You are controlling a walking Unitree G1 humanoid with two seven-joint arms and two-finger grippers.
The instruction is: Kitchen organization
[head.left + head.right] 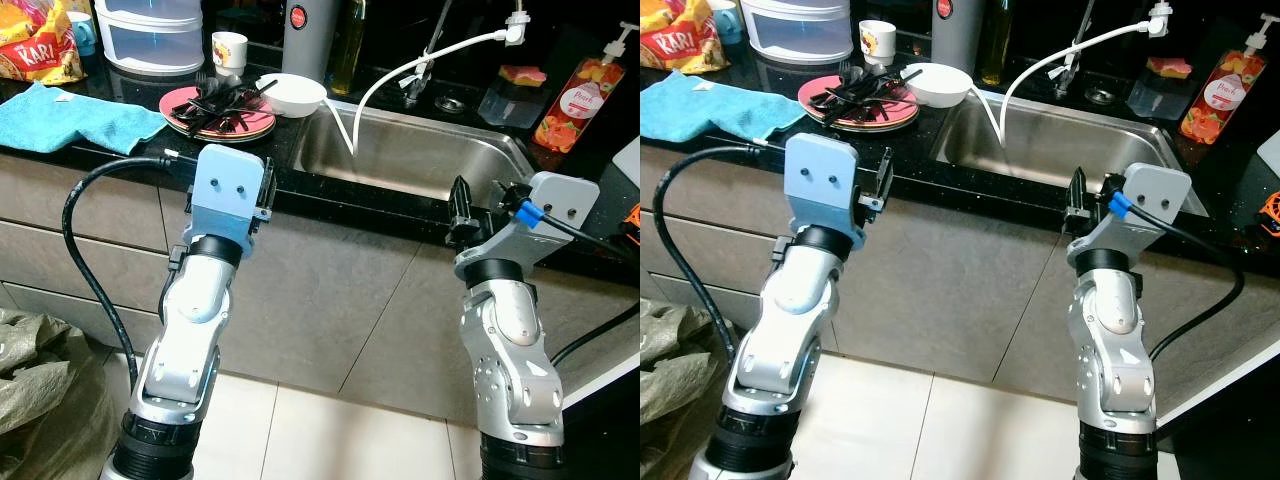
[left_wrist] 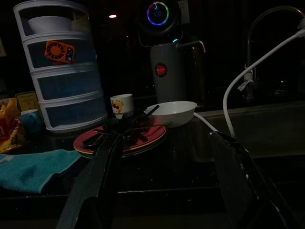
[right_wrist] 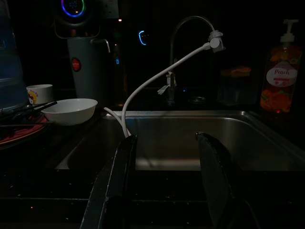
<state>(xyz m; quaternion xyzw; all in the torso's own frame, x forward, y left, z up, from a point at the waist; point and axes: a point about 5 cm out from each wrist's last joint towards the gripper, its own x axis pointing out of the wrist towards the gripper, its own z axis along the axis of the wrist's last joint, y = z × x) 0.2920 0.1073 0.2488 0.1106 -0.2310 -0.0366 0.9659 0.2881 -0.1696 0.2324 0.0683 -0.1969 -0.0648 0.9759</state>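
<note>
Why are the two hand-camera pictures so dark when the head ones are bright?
Head views: bright and sharp, the sink glinting. Left wrist view: dim, the red plate barely lit past the left gripper. Right wrist view: darker still, the white hose standing out.

One white bowl (image 1: pixel 291 94), two cups (image 1: pixel 229 48), one blue towel (image 1: pixel 75 117), one soap bottle (image 1: pixel 583 101).

The sink (image 1: pixel 420 150) basin lies open — only a white hose (image 1: pixel 375 85) droops over its back left corner. Left of the sink, a white bowl (image 1: pixel 292 94) and a plate stack (image 1: pixel 225 120) topped with black utensils (image 1: pixel 220 100) crowd the surface (image 1: pixel 100 150) — right of the sink stands a soap bottle (image 1: pixel 580 100).
</note>
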